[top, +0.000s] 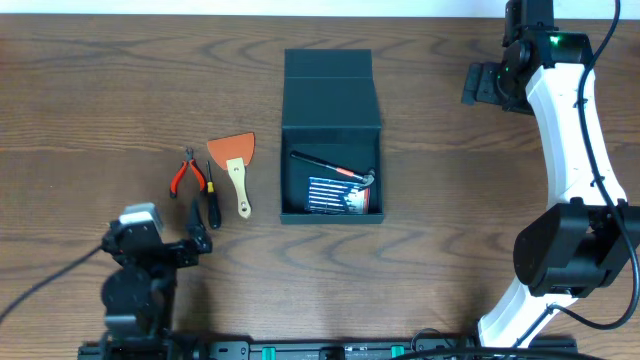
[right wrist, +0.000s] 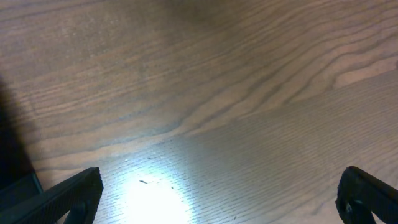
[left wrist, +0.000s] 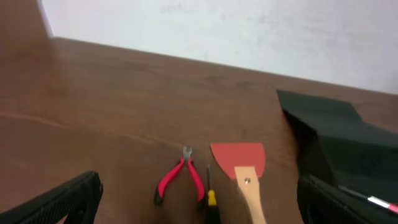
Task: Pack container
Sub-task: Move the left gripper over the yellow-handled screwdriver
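Left gripper (left wrist: 199,186): fingers (left wrist: 59,200) spread wide, nothing between the pads, well above the wooden table (top: 90,90). Framed between them, just ahead: red-handled pliers (left wrist: 180,177), a black-and-yellow screwdriver (left wrist: 211,198), and a scraper (left wrist: 242,165) with an orange blade and wooden handle. The three lie side by side, close together.

The container (left wrist: 348,140), dark teal-green, stands beyond the right-hand finger of that gripper. Its lid flap (top: 328,65) is thrown open on the far side. Inside lie a small hammer (top: 335,168) and a blue-and-white striped packet (top: 328,192).

Right gripper (right wrist: 217,180): fingers (right wrist: 62,196) spread wide, empty, bare wood grain between them. The container is well apart from it.
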`<state>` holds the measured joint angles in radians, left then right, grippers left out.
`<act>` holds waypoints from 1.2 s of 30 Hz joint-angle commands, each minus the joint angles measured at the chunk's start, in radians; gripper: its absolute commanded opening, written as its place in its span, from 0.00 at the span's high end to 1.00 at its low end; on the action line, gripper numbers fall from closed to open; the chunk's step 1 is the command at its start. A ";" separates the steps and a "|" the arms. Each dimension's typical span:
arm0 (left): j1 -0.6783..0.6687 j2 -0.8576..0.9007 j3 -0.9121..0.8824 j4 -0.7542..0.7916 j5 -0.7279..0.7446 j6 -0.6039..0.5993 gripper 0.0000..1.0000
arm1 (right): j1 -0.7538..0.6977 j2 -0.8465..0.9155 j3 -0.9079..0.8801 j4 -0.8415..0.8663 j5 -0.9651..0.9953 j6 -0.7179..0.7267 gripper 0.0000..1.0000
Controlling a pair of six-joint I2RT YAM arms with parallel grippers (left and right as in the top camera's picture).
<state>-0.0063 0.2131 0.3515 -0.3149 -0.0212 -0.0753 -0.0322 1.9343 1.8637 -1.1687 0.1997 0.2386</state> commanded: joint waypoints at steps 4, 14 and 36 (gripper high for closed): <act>0.005 0.336 0.311 -0.159 0.014 -0.009 0.02 | -0.004 -0.014 0.022 -0.003 0.010 0.019 0.01; 0.005 0.887 0.607 -0.509 0.176 -0.023 0.01 | -0.004 -0.014 0.022 -0.002 0.010 0.019 0.01; 0.005 1.132 0.604 -0.571 0.169 -0.062 0.01 | -0.004 -0.014 0.022 -0.002 0.010 0.019 0.01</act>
<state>-0.0067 1.3346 0.9394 -0.8753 0.2363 -0.1120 -0.0322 1.9343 1.8652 -1.1698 0.1997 0.2386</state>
